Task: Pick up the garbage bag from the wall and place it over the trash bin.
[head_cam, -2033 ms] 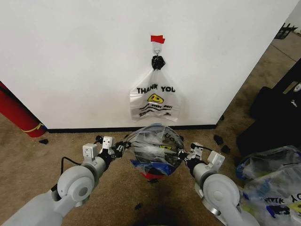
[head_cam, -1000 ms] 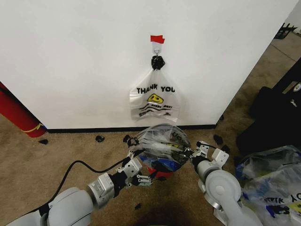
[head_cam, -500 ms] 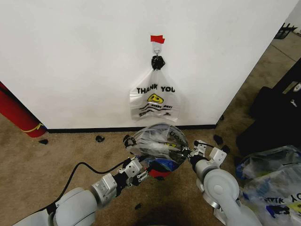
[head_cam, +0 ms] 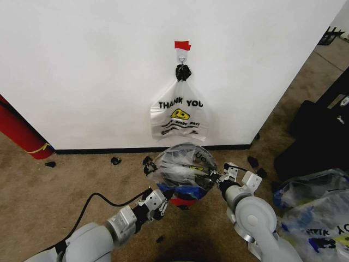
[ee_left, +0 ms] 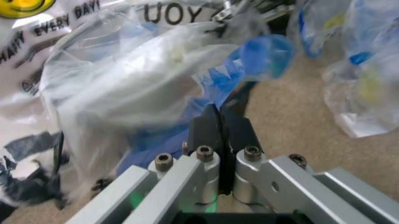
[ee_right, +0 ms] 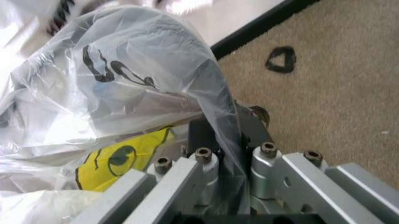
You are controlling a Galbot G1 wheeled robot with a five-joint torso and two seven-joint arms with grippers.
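garbage bag (head_cam: 182,169): thin glossy crinkled clear plastic (black and yellow print). Carpet (head_cam: 71,180): rough matt pile. Wall (head_cam: 87,65): smooth matt white.

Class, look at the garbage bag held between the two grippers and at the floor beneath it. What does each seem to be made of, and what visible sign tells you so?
Garbage bag: thin translucent plastic, probably glossy film; it crinkles, catches highlights and lets blue patches show through. Floor: seemingly short-pile tan carpet, matte and speckled, without shine.
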